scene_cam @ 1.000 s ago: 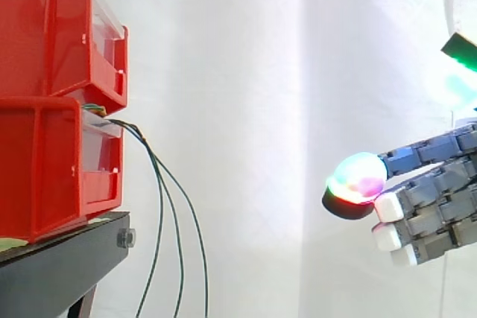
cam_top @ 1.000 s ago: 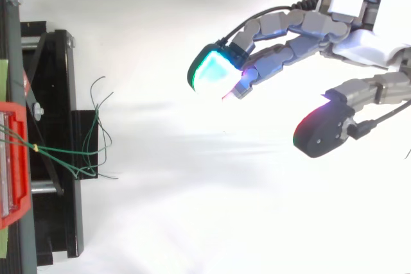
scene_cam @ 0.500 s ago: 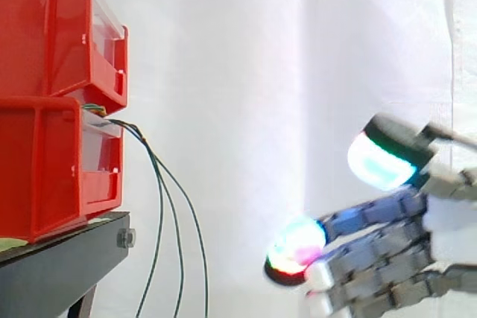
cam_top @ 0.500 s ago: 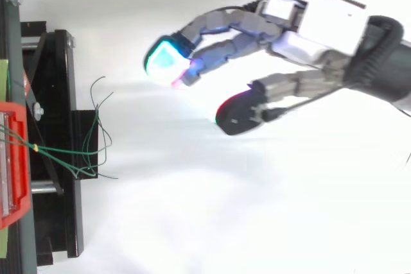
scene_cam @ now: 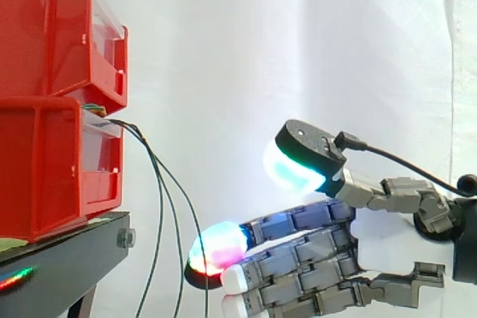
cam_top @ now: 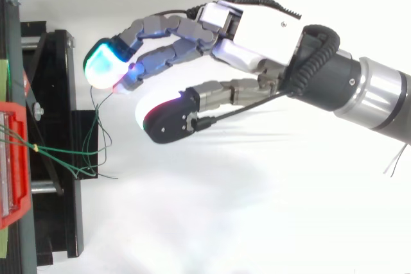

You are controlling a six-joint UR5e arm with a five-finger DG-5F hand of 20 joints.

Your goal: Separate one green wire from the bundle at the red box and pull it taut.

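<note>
Bright, even light washes out the white curtain (scene_cam: 335, 50) (shadows faint).

Black stand (scene_cam: 67, 258), red bin (scene_cam: 45, 169) on its top; second red bin (scene_cam: 45, 35) stacked above

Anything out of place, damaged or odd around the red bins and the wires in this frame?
Nothing stands out. The green wires hang slack from the gap between the stacked red bins, their loose ends splayed, which fits a pull not yet made. The hand is open close beside them and grips none. No damage or spill is visible.
</note>
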